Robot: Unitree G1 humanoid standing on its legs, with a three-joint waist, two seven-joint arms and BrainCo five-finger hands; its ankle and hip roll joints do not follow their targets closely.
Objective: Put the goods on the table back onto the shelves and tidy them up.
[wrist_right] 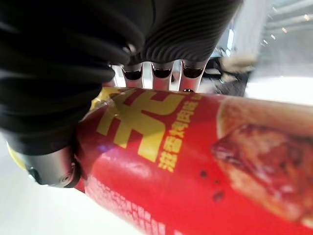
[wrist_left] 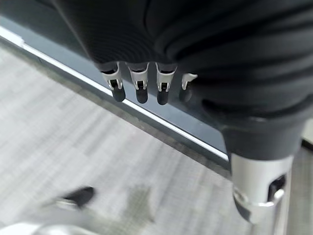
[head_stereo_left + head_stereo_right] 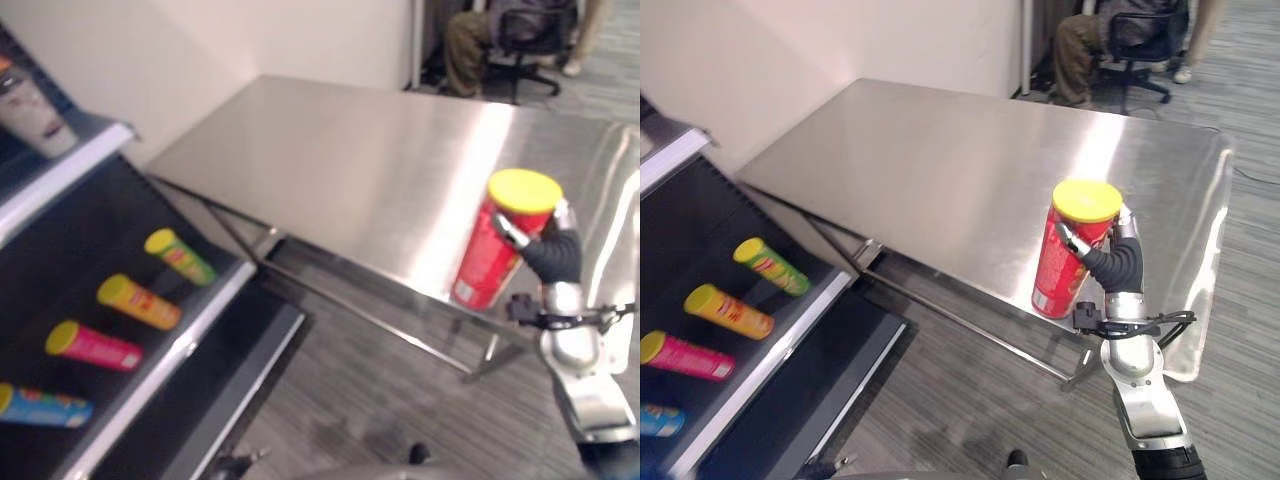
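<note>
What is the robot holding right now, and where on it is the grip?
The right hand grips the red can round its upper side, just below the yellow lid.

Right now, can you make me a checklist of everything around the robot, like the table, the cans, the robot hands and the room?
Surface: steel table, bare top, shiny.
Job's things: red can with yellow lid, held tilted over the table's near edge. Four cans stand upright on the dark shelf: green can, orange can, pink can, blue can.
Clutter: a pale cup on the upper shelf.
Robot hands: right robot hand curled round the red can; left robot hand hangs over the floor, fingers relaxed, holding nothing.
Cables: a black cable looped round the right robot wrist.
Surroundings: grey carpet floor, pale wall, a person seated on an office chair beyond the table.
</note>
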